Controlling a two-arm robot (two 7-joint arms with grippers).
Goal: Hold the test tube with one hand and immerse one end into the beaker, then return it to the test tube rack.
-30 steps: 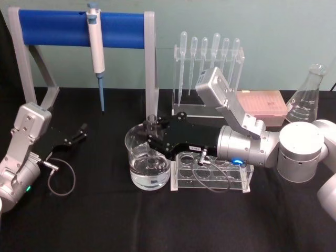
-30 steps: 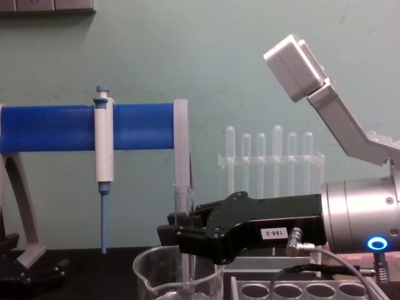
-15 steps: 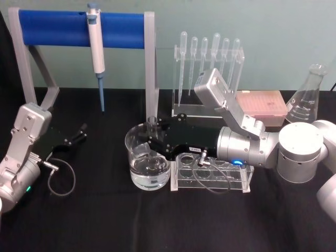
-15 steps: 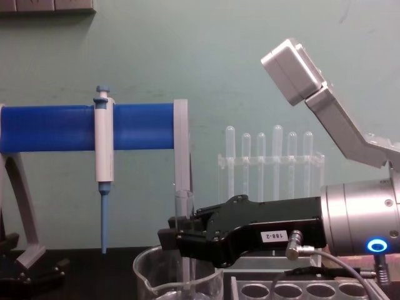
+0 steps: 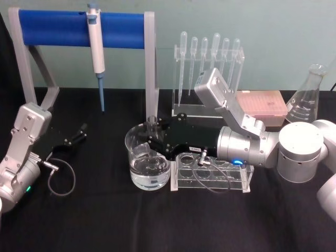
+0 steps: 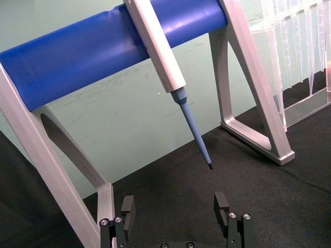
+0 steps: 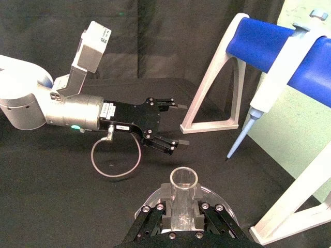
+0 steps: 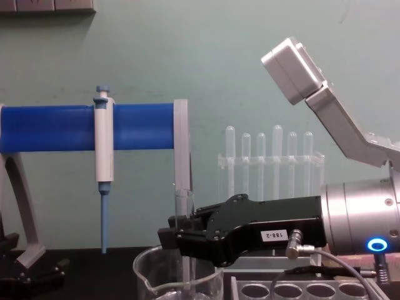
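The test tube (image 5: 151,123) stands upright over the beaker (image 5: 137,167), a wide clear glass with liquid in its lower part. My right gripper (image 5: 153,137) is shut on the tube below its rim, reaching in from the right. In the chest view the test tube (image 8: 183,206) rises above the black fingers and its lower part runs down past the beaker (image 8: 150,275) rim. The right wrist view looks down the open test tube (image 7: 184,192) held between the pads. My left gripper (image 5: 79,134) rests open on the cloth at the left, apart from both.
A clear tube rack (image 5: 231,176) lies directly right of the beaker, under my right wrist. Behind stand a blue-bar stand (image 5: 58,27) with a hanging pipette (image 5: 95,47), a rack of plastic pipettes (image 5: 207,58), a pink box (image 5: 261,105) and a flask (image 5: 307,100).
My right gripper sank slightly with the test tube, pushing it a little deeper into the beaker, then held still. The left arm has not moved.
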